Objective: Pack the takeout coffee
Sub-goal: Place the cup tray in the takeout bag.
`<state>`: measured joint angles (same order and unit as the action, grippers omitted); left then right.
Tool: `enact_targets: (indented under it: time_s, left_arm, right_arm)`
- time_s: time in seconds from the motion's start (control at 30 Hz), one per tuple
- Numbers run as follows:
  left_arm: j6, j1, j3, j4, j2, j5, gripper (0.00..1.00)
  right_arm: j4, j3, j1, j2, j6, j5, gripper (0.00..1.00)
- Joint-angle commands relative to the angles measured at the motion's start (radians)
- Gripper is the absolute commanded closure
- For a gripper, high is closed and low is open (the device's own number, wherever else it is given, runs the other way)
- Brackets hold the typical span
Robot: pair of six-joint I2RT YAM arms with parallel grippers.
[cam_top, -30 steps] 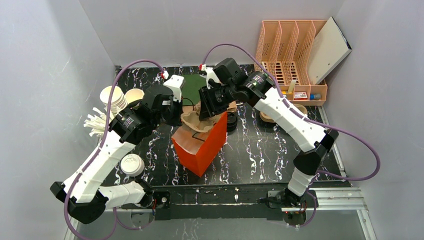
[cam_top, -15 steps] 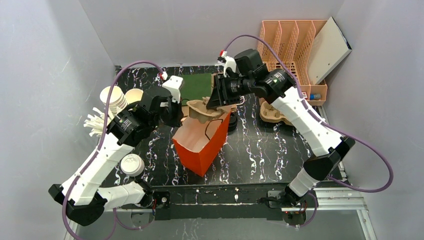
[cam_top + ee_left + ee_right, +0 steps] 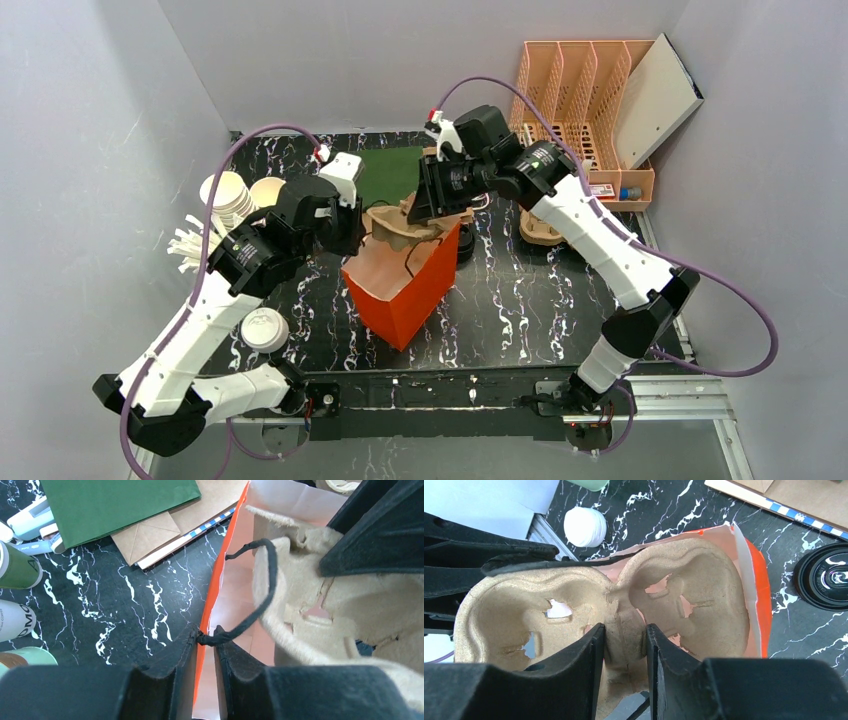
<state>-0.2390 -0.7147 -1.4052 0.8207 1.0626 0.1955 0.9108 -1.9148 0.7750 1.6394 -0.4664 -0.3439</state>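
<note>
Grey walls close round a black, white-veined bench (image 3: 520,300). On it a stack of black lids stands outside the orange paper bag (image 3: 400,300), just beside the bag's far right corner. The lids are round, with no cup under them. The bag stands upright and open in the middle of the bench, and a moulded pulp cup carrier (image 3: 499,622) lies across its mouth. The right hand (image 3: 624,632) grips the carrier by its middle ridge, one finger on each side. The left hand (image 3: 206,637) is narrow, its fingers astride the bag's left wall where the black cord handle (image 3: 267,580) is rooted. Whether they press the paper I cannot tell. Beyond the bag lie a flat green bag (image 3: 115,505) and brown paper bags (image 3: 150,535). A stack of white cups (image 3: 225,195) sits at the left, and a peach file rack (image 3: 580,100) stands in the far right corner.
</note>
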Motion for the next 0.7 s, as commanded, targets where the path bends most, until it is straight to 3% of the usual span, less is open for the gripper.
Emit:
enact_targets:
  time_s: [0.0,0.23,0.3,0.4,0.67]
  left_arm:
    - [-0.002,0.002,0.006,0.008,-0.012,0.031,0.83]
    - [-0.019,0.003,-0.001,0.016,-0.033,0.085,0.81]
    - [-0.019,0.003,0.008,0.012,-0.031,0.092,0.85]
    - [-0.021,0.002,0.027,-0.001,-0.029,0.094,0.99]
    - [-0.031,0.002,0.051,-0.027,-0.047,0.087,1.00]
  right_arm:
    - [0.007,-0.029,0.041,0.027,0.020,0.071,0.58]
    - [0.023,-0.020,0.097,0.023,0.062,0.163,0.58]
    - [0.027,-0.009,0.109,0.020,0.074,0.189,0.58]
    - [0.041,-0.006,0.132,0.030,0.084,0.246,0.58]
    - [0.022,-0.004,0.230,0.043,0.114,0.442,0.59]
